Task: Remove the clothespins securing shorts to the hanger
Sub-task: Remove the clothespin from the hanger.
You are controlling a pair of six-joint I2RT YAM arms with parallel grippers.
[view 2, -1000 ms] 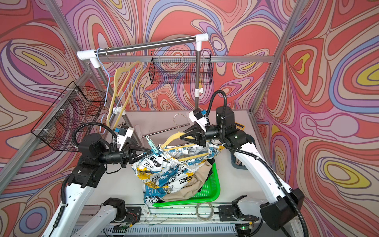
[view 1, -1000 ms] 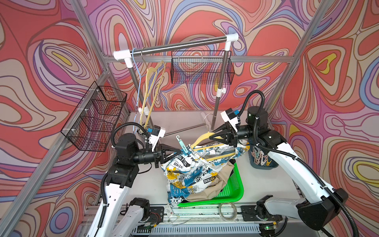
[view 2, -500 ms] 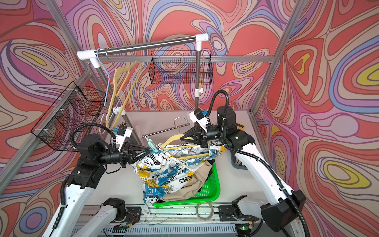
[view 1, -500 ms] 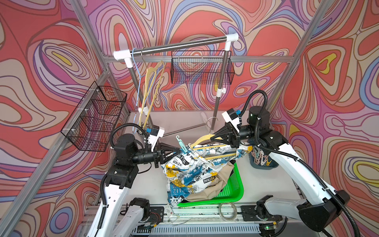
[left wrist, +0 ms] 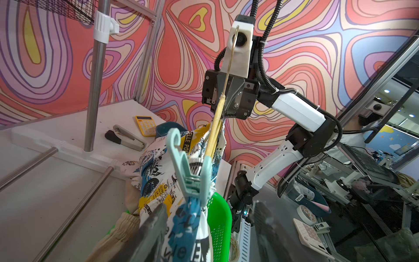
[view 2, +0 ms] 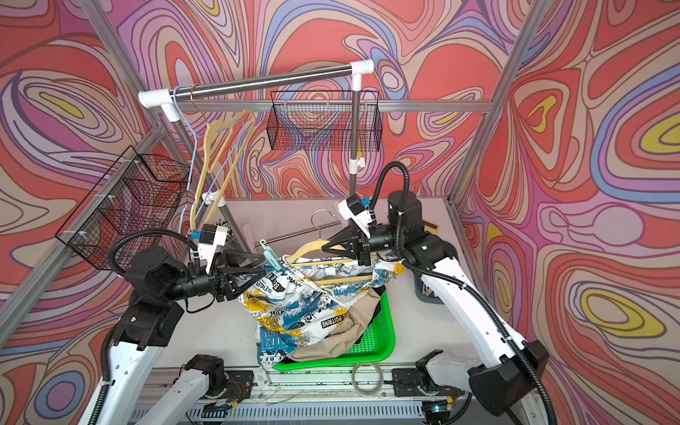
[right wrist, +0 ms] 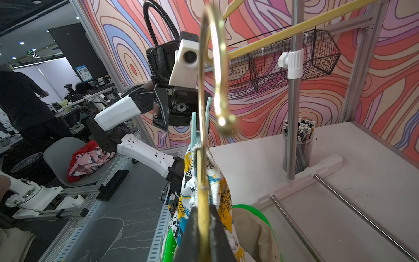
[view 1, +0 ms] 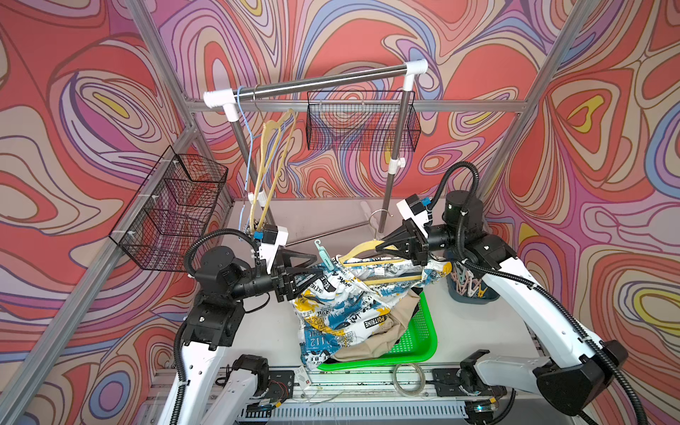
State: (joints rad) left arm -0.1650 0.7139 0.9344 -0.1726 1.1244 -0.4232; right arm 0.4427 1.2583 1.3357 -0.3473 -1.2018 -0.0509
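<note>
The mint pin (left wrist: 188, 172) bites the waistband of the printed shorts (view 1: 338, 305) at the end of the hanger (view 1: 368, 262) nearest the left arm, with its hooked tails standing clear of the cloth. The left claw (left wrist: 208, 226) stands wide. Its jaws sit either side of the cloth, just short of the pin and apparently not touching it.

To do this step well, I judge it should move on to the tails and squeeze them across their flat sides until the mouth opens. It should then draw the pin off along its own length, not sideways. The right claw (right wrist: 204, 236) is clamped on the hanger's neck, holding it above the worktop (view 1: 272, 331), and should brace against that pull.
</note>
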